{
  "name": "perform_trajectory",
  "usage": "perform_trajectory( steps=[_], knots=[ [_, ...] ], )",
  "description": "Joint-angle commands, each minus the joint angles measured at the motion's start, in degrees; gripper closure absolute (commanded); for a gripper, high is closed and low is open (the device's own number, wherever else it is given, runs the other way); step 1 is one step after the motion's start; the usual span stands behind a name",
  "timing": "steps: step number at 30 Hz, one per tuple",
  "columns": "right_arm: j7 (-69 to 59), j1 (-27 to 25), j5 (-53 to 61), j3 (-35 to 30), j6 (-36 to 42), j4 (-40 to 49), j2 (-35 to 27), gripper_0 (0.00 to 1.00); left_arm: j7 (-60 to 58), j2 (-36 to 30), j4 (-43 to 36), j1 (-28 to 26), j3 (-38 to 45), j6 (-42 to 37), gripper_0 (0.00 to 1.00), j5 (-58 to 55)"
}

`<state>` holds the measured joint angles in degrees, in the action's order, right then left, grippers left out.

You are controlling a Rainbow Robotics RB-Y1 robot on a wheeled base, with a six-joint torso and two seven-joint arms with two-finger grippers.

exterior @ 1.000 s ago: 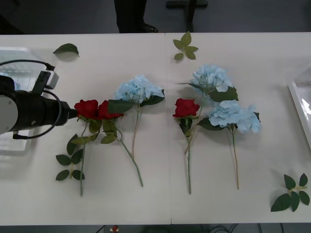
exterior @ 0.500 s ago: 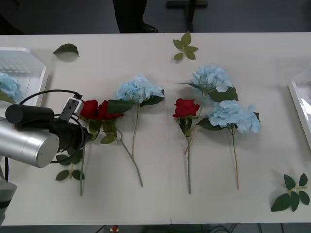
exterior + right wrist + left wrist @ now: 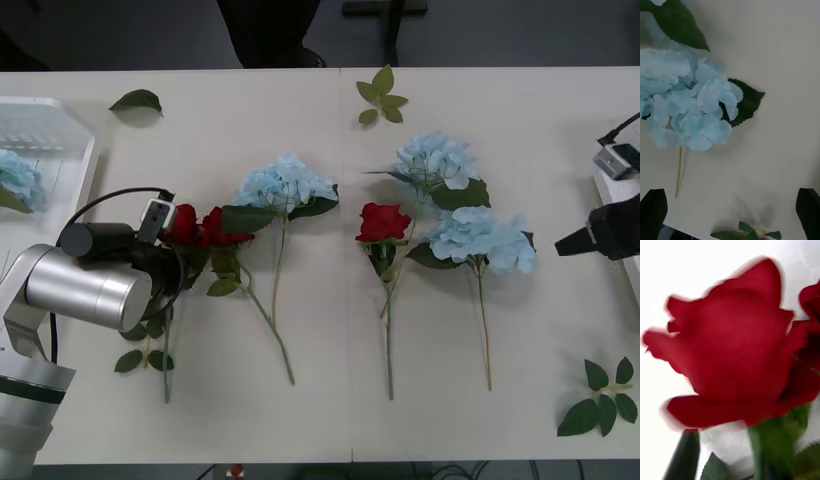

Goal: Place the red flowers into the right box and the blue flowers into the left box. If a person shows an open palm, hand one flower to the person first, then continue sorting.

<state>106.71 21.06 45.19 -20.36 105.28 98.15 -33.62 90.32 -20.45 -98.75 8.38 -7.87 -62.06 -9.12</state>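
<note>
The left gripper [image 3: 178,262], partly open, whether closing or not impossible to tell, sits at the leftmost red rose [image 3: 183,222], at 9 o'clock on the table [image 3: 330,420]. The right gripper [image 3: 566,245] is wide open and empty, at 3 o'clock from a blue hydrangea [image 3: 480,238].

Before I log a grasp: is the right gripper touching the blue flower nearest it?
Apart. In the right wrist view the open right gripper has bare table between it and the blue flower.

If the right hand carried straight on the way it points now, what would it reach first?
Most likely the bare table top beneath it: the right hand, open, points almost straight down at bare white table. Its height above the table is unclear.
</note>
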Motion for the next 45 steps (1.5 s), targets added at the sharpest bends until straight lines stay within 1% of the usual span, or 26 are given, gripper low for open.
perform_trajectory(
  steps=[1, 6, 9, 11, 18, 24, 28, 31, 45],
  knots=[
    [-7.3, -3.7, -0.5, 3.1, -3.4, 6.0, 2.2, 0.00, -1.2, 0.6, -0.7, 0.9, -1.1, 0.4, 1.00, 0.5],
    [-10.7, -7.4, -1.9, 7.7, -9.6, 7.7, 4.1, 0.00, -1.5, 0.6, -1.4, 1.0, -0.6, 0.3, 1.00, 0.2],
    [-12.0, -9.3, -3.8, 10.9, -13.7, 7.8, 4.5, 0.00, -1.5, 0.2, -3.3, 1.0, 0.9, -1.0, 1.00, -1.2],
    [-12.4, -10.2, -5.3, 12.4, -15.6, 7.7, 5.1, 0.00, -1.4, -0.4, -5.3, 1.0, 2.0, -3.1, 1.00, -2.9],
    [-13.9, -12.3, -11.6, 17.6, -21.3, 7.7, 6.6, 0.00, -1.1, -4.4, -17.4, 1.0, 6.3, -13.2, 1.00, -11.4],
    [-15.5, -14.3, -14.7, 20.9, -25.7, 7.7, 7.3, 0.00, -0.7, -7.4, -23.6, 1.8, 8.8, -14.1, 1.00, -23.0],
    [-16.0, -15.1, -15.5, 21.7, -26.8, 7.7, 8.0, 0.00, -0.7, -8.1, -23.8, 3.0, 10.9, -14.0, 1.00, -30.8],
    [-16.1, -15.6, -16.4, 22.0, -26.9, 7.7, 8.5, 0.00, -0.4, -8.2, -23.7, 3.1, 12.1, -14.0, 1.00, -32.9],
    [-18.3, -16.1, -20.4, 26.2, -28.9, 7.7, 8.7, 0.00, -0.5, -8.2, -23.7, 3.0, 12.5, -14.0, 1.00, -33.5]
  ],
)
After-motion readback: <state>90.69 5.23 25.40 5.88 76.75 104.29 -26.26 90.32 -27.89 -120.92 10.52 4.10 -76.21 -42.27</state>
